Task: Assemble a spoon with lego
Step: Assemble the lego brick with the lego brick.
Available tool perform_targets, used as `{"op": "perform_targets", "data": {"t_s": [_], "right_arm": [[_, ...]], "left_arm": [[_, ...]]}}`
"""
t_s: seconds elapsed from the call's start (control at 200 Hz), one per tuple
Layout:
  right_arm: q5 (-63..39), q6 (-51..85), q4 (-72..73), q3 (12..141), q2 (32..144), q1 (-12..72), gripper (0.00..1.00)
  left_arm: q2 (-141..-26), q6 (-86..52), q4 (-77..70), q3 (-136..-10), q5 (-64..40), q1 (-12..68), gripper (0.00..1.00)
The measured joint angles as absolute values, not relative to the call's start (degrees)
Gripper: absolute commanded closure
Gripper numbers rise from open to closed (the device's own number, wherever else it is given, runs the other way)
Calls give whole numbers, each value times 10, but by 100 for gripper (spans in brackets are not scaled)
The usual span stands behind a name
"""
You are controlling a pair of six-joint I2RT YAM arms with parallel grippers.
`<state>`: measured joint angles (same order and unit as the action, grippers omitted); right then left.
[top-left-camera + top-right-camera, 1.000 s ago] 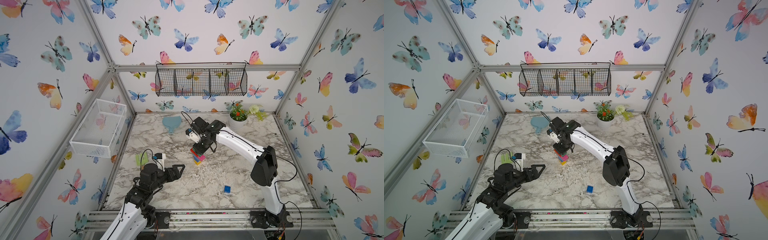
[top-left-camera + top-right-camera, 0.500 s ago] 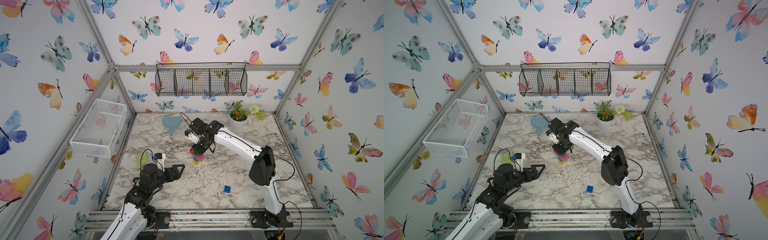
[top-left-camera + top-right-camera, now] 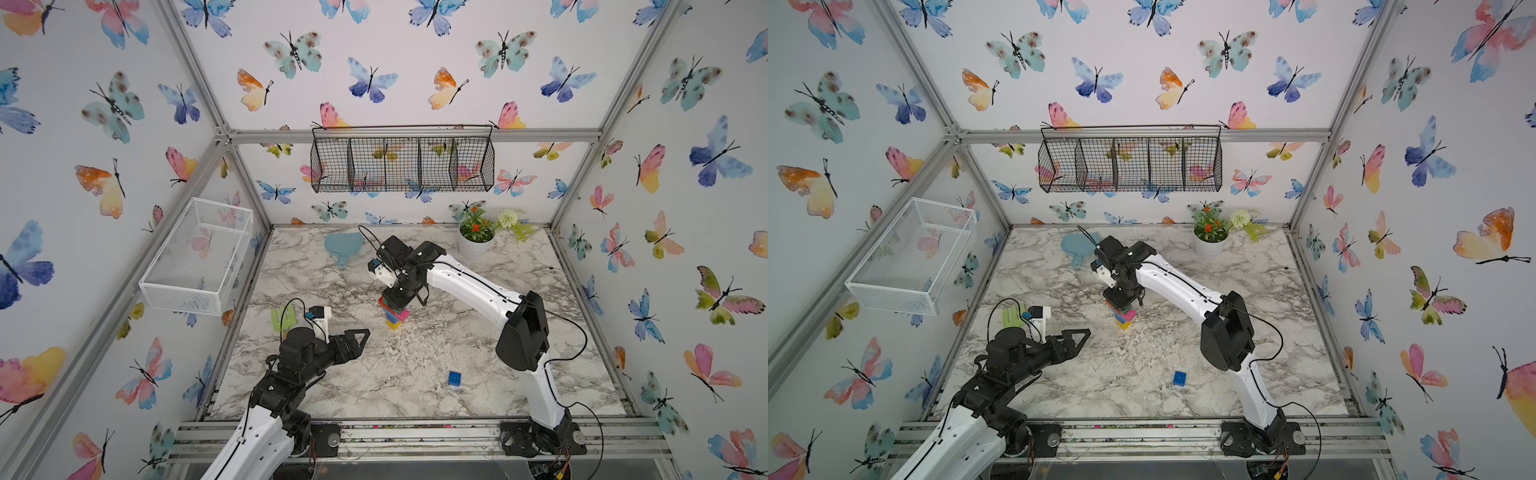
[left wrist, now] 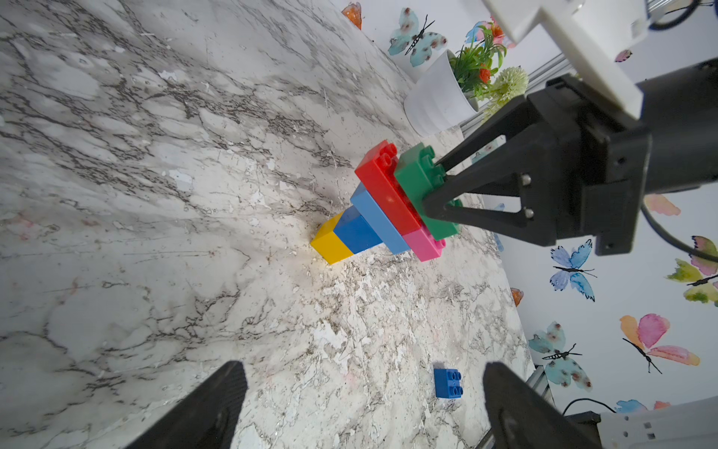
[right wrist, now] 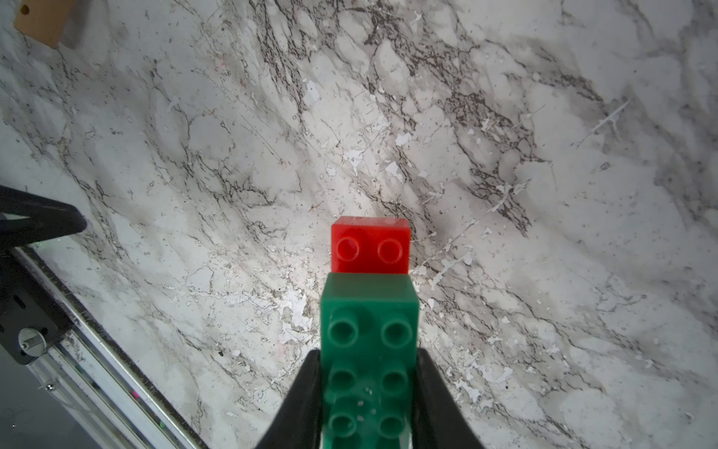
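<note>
Both top views look down from high at the front over the whole table [image 3: 415,374]. The left wrist view looks low across the table at the spoon [image 4: 388,202], mid-frame. The right wrist view looks straight down, very near, on its green top, lower centre. All views share the spoon.

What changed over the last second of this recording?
The right arm drifted slightly toward the robot's left. The right gripper stays shut on the green brick atop the spoon. The spoon, the loose blue brick and the open left gripper have not moved.
</note>
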<state>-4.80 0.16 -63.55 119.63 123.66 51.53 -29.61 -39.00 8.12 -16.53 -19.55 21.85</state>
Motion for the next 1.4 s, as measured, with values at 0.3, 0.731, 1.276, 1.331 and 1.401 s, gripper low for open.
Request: {"op": "perform_targets", "data": {"t_s": [0.3, 0.731, 1.276, 1.331, 1.401], "right_arm": [[-49, 10, -632, 1197, 1240, 515, 98], [-53, 25, -628, 1193, 1241, 515, 98], [-60, 50, -625, 1181, 1251, 515, 98], [-61, 51, -625, 1180, 1253, 515, 98], [-62, 52, -623, 1179, 1253, 515, 98]], "left_arm": [[-293, -390, 81, -165, -196, 218, 3], [-290, -388, 81, -165, -196, 218, 3], [-284, -388, 85, -163, -196, 218, 3], [-284, -388, 85, -163, -196, 218, 3], [-284, -388, 85, -163, -196, 218, 3]]}}
